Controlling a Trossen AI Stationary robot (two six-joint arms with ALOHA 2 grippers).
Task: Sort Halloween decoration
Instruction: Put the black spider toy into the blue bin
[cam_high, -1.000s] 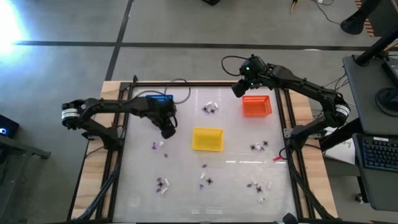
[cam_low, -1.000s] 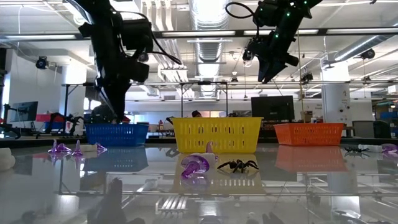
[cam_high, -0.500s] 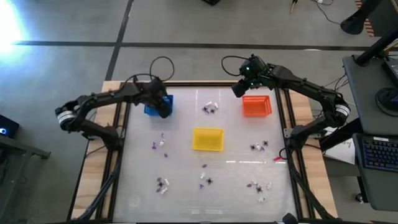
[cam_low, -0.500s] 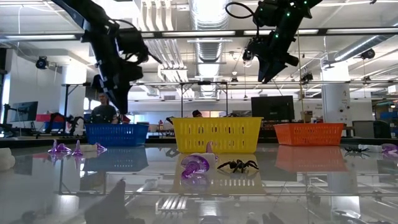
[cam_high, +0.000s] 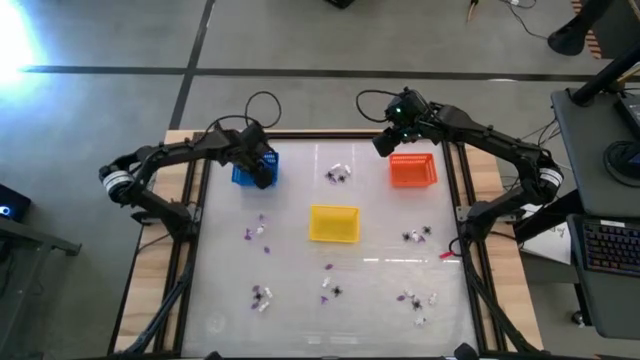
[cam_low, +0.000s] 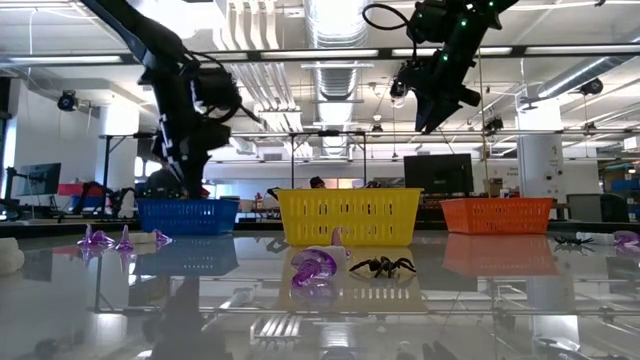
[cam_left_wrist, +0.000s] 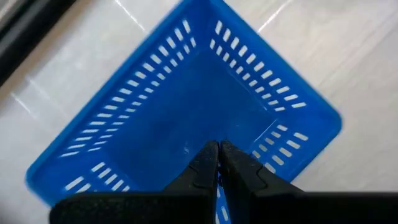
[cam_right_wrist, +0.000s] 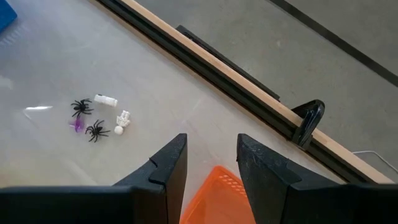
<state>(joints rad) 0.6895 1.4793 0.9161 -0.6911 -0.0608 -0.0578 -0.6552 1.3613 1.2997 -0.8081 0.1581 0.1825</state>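
Note:
The Halloween decoration lies scattered as tiny purple, black and white trinkets: one cluster (cam_high: 338, 175) at the far middle, others (cam_high: 255, 232), (cam_high: 415, 236), (cam_high: 262, 297), (cam_high: 415, 300) nearer. My left gripper (cam_left_wrist: 217, 144) hangs shut, pointing down over the inside of the blue basket (cam_high: 250, 168). I see nothing between its fingertips. My right gripper (cam_right_wrist: 211, 155) stands open and high above the far left corner of the orange basket (cam_high: 413, 170), with nothing between its fingers. Its wrist view shows two black spiders (cam_right_wrist: 81, 107), two white pieces (cam_right_wrist: 106, 100) and a purple piece (cam_right_wrist: 77, 124) on the table.
A yellow basket (cam_high: 334, 223) stands in the table's middle, between the blue and orange ones. A dark frame rail (cam_high: 300, 134) runs along the far edge, with side rails left and right. In the low view a purple trinket (cam_low: 314, 270) and a black spider (cam_low: 382, 266) lie in front of the yellow basket.
My left gripper has swung from the table's left middle, near the purple trinkets, toward the far edge. It now hangs over the blue basket, and its fingers stay shut. My right arm has kept still.

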